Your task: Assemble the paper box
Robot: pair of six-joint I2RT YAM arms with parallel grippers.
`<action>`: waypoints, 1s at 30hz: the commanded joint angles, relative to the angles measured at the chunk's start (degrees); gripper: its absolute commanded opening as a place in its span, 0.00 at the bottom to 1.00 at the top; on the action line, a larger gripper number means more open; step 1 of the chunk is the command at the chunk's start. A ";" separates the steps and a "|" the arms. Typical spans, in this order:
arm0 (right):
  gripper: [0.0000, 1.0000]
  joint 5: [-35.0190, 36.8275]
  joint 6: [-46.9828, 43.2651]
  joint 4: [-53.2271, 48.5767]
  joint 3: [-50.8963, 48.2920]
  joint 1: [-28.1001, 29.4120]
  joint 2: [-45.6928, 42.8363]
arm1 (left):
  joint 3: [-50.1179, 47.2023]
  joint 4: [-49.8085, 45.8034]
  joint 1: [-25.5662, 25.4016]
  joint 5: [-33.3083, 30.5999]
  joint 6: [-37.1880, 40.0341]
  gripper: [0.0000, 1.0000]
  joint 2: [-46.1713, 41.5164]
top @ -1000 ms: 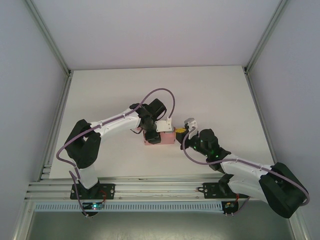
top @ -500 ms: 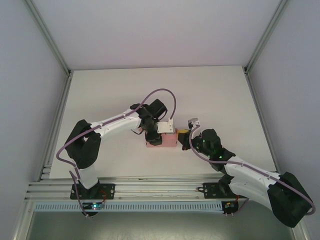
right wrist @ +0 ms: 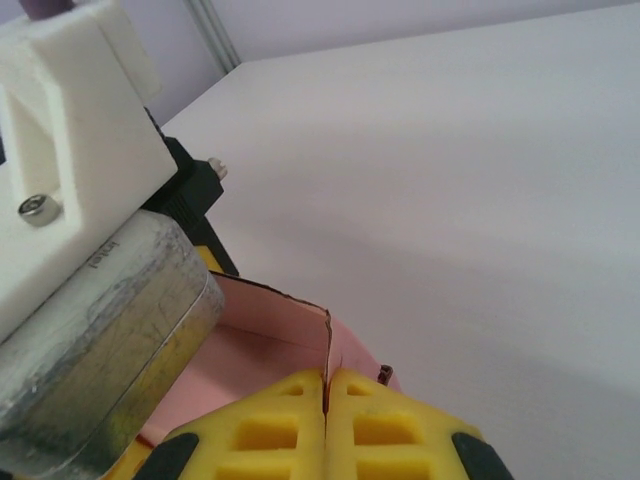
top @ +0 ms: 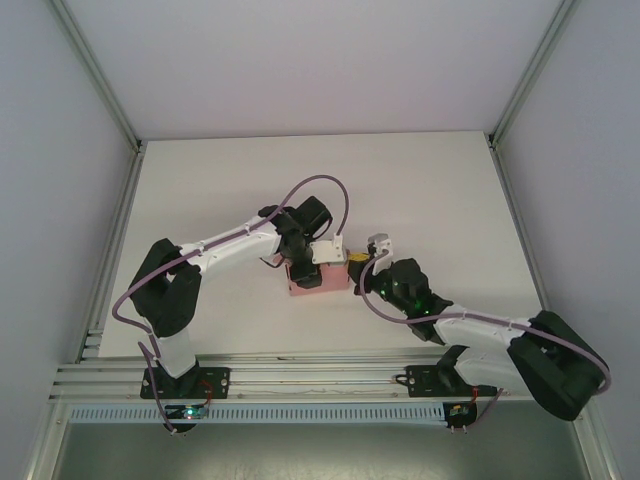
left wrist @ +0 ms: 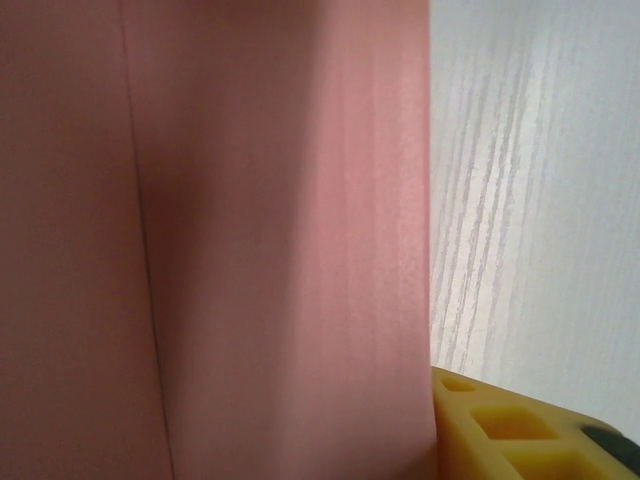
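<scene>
Near the middle of the counter (top: 200, 200) the paper box (top: 325, 285) is found, pink and partly folded. One thin wall of it (right wrist: 285, 310) is pinched between the right fingers (right wrist: 270, 430), which are pressed fully together. The left fingers (top: 304, 274) are lowered onto it. Whether they grip it cannot be told, as pink card seems to cover that close view.
</scene>
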 commanded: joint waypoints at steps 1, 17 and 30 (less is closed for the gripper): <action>0.00 -1.37 -1.37 -12.86 -1.80 1.37 7.34 | 1.14 0.72 -0.78 3.02 1.04 0.49 1.85; 0.13 1.57 -2.19 -32.02 1.47 0.47 -12.78 | 0.65 -0.34 -0.73 2.48 1.89 0.49 1.23; 0.00 -4.28 -3.42 -35.72 6.17 -1.26 -7.13 | 1.32 -0.67 -0.78 2.71 1.87 0.49 1.41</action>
